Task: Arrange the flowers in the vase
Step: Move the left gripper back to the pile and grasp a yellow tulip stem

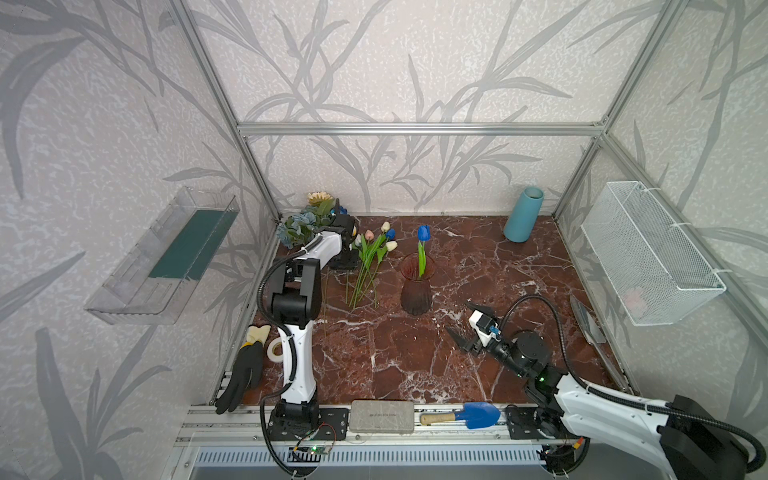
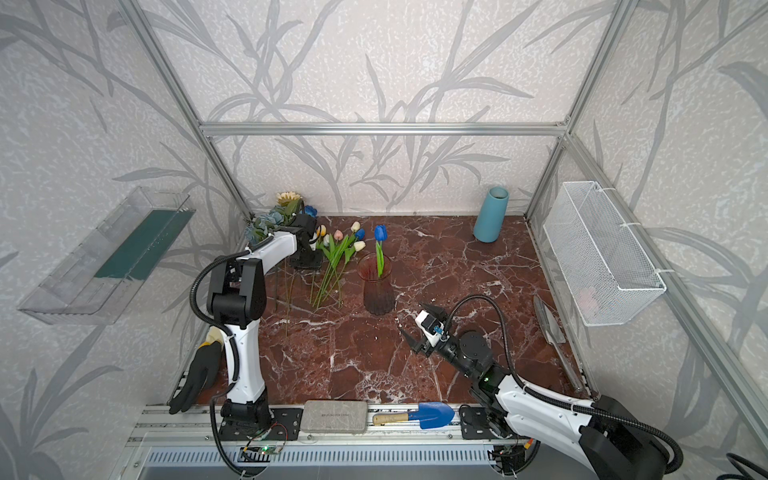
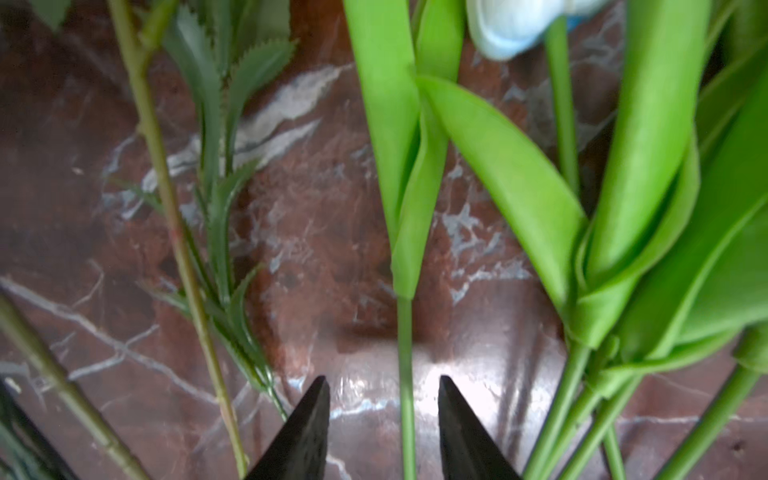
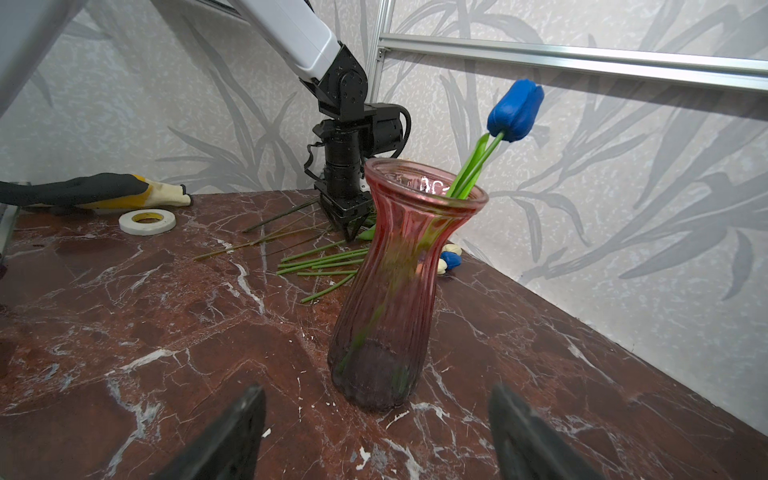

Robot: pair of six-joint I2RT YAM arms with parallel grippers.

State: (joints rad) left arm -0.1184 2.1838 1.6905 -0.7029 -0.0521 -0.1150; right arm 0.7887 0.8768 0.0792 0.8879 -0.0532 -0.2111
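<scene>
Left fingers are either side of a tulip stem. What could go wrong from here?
1. The left gripper straddles one tulip stem, but neighbouring stems lie close beside it; one could get dragged along.
2. The glass vase stands free, with the open right gripper short of it; a stem pushed in may tip it.

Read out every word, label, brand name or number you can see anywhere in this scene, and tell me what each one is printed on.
Grey rectangular block on the front rail: one short line of dark print, too small and blurred to read in both top views.
Red glass vase, teal cylindrical vase, white tape roll, blue-bladed trowel: no text visible on any of them.
</scene>
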